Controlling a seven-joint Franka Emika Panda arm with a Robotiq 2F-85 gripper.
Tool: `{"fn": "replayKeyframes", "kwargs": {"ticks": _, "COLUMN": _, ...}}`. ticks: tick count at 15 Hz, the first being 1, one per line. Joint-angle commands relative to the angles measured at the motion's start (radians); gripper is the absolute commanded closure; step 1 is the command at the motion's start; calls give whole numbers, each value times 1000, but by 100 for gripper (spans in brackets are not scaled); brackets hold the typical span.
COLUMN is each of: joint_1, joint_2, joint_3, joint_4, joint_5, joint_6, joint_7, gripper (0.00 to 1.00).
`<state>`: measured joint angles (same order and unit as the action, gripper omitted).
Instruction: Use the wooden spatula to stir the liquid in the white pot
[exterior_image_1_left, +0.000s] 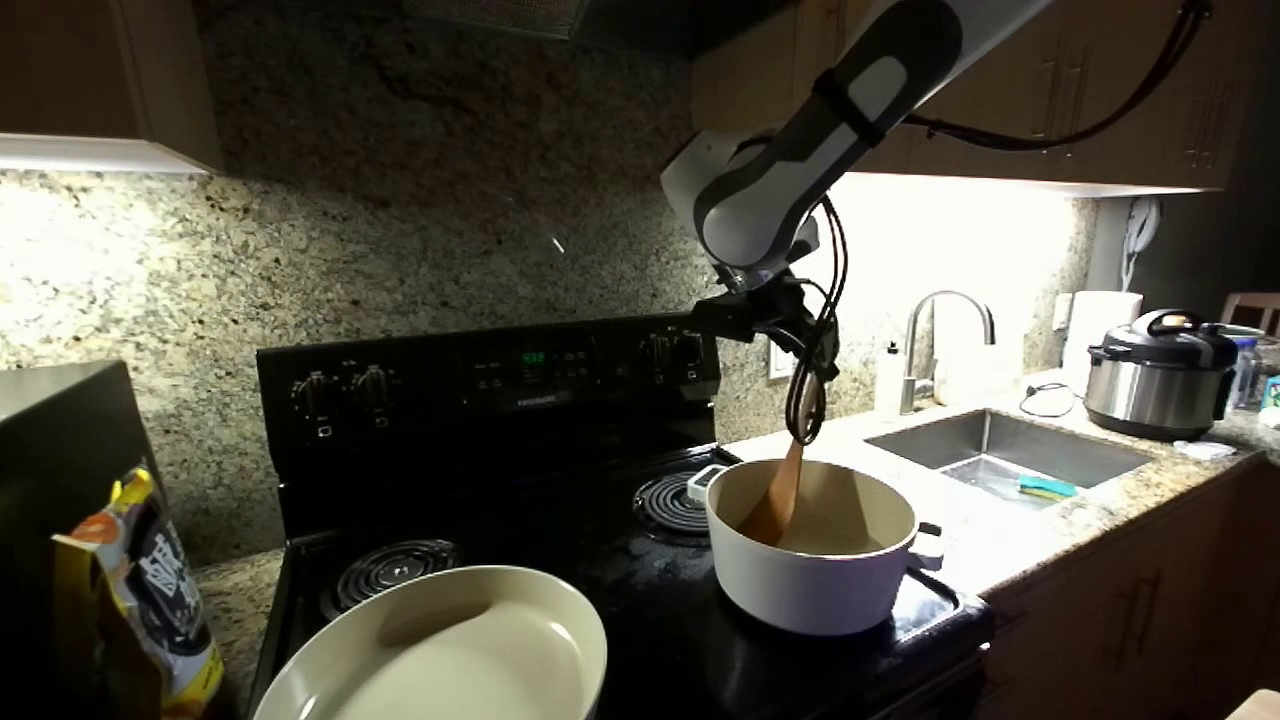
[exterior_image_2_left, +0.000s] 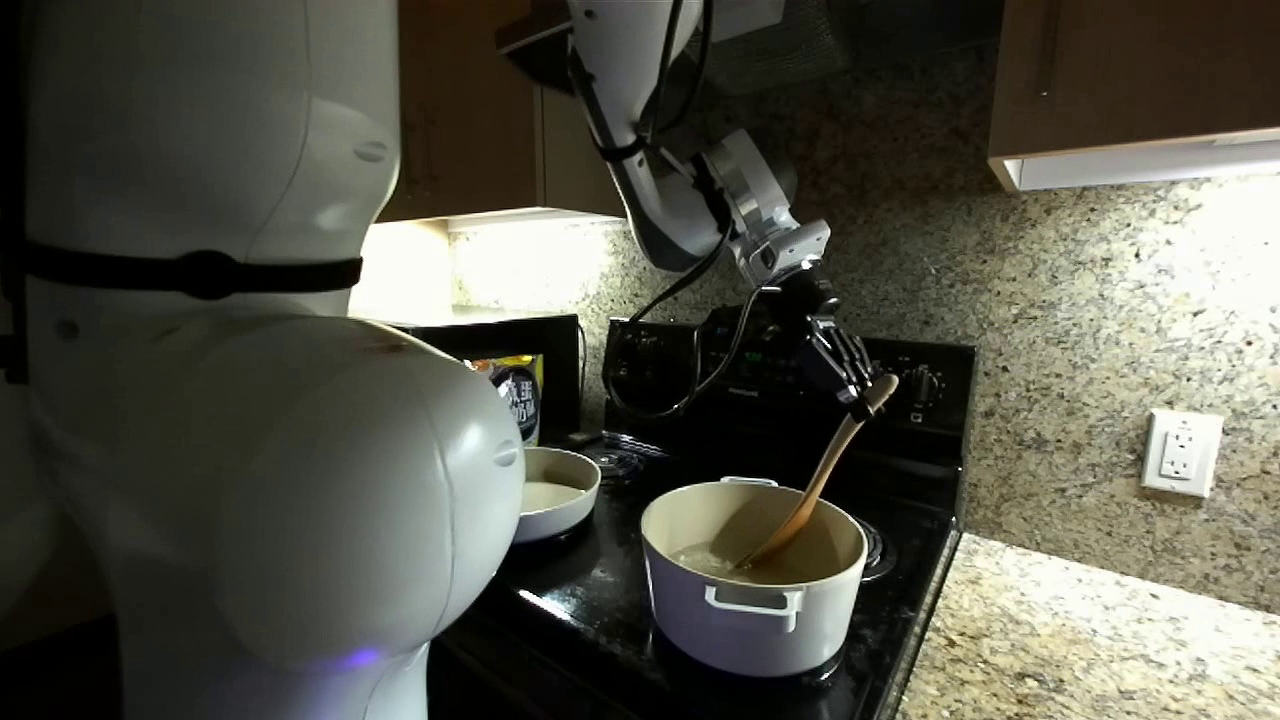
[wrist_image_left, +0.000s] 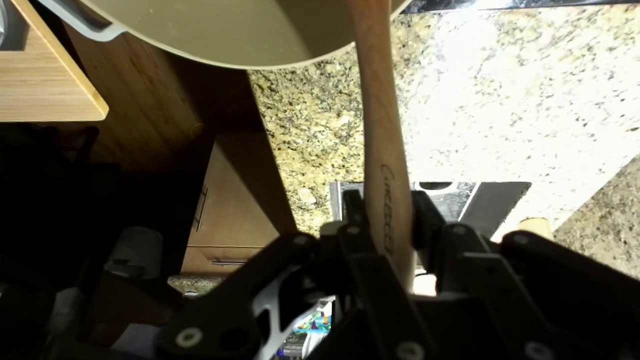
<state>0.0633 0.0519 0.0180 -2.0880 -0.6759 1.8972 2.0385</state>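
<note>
The hand (wrist_image_left: 388, 216) is clamped on the handle of the wooden spatula (exterior_image_2_left: 828, 468), gripping it from both sides in the wrist view. In an exterior view the spatula is tilted, its handle end leaning toward one o'clock; its wide end is down inside the white pot (exterior_image_2_left: 745, 635), the tip at the pale liquid (exterior_image_2_left: 700, 556). The pot stands upright on the black electric coil range (exterior_image_1_left: 650, 645).

From the pot, in an exterior view, a coil burner (exterior_image_1_left: 672, 502) lies just beside it between nine and ten o'clock, and a cream oval dish (exterior_image_1_left: 575, 605) between eight and nine. Toward two o'clock, a steel sink (exterior_image_1_left: 1060, 453) holding a sponge (exterior_image_1_left: 1046, 487) is set into the granite surface (exterior_image_1_left: 990, 545), with a black-lidded pressure cooker (exterior_image_1_left: 1150, 385) beyond.
</note>
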Motion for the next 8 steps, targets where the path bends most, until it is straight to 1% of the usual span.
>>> {"fn": "replayKeyframes", "kwargs": {"ticks": 1, "joint_1": -12, "joint_2": -48, "joint_3": -5, "joint_4": -63, "joint_5": 27, "joint_6": 1, "joint_7": 55, "gripper": 91}}
{"fn": "replayKeyframes", "kwargs": {"ticks": 5, "joint_1": -19, "joint_2": -94, "joint_3": -10, "joint_4": -129, "joint_5": 45, "joint_6": -10, "joint_7": 132, "gripper": 91}}
{"fn": "replayKeyframes", "kwargs": {"ticks": 8, "joint_1": -19, "joint_2": -111, "joint_3": -4, "joint_4": -162, "joint_5": 69, "joint_6": -11, "joint_7": 138, "gripper": 91}}
